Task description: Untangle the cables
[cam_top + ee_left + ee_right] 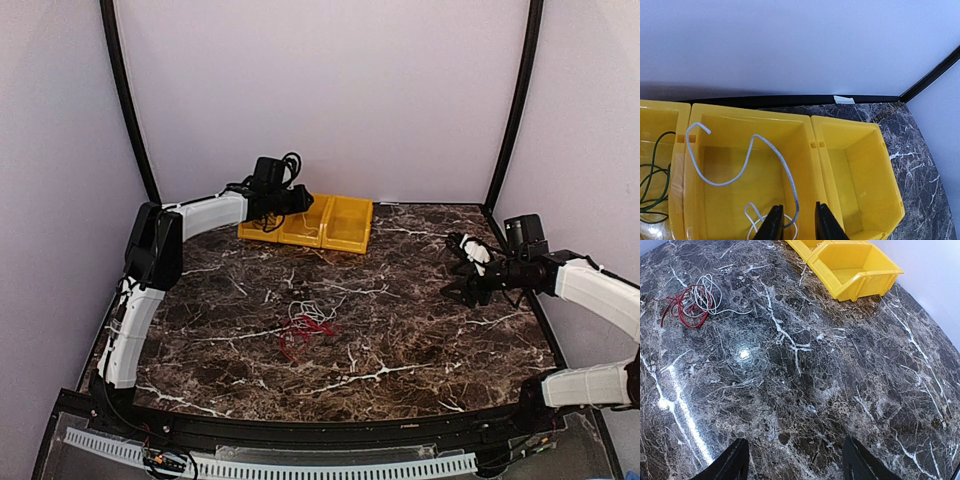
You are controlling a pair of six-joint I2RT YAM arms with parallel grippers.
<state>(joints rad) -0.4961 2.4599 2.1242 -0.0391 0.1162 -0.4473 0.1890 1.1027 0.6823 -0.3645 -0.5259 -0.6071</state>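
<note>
A tangle of red and white cables point(305, 328) lies on the marble table near the middle, and in the right wrist view the same cables point(690, 302) sit at the upper left. A pale grey-white cable point(785, 170) curls inside the middle yellow bin point(740, 127). A dark green cable point(652, 175) lies in the left bin point(660, 112). My left gripper point(797, 207) hovers over the middle bin at the back point(290, 200), jaws a little apart, with the pale cable running down beside its left finger. My right gripper point(452, 268) hangs wide open over bare table at the right point(795, 440), holding nothing.
Three yellow bins point(345, 225) stand in a row against the back wall. The right bin point(865, 165) holds nothing. Black frame posts rise at both back corners, and a black strip point(790, 100) runs along the table's far edge.
</note>
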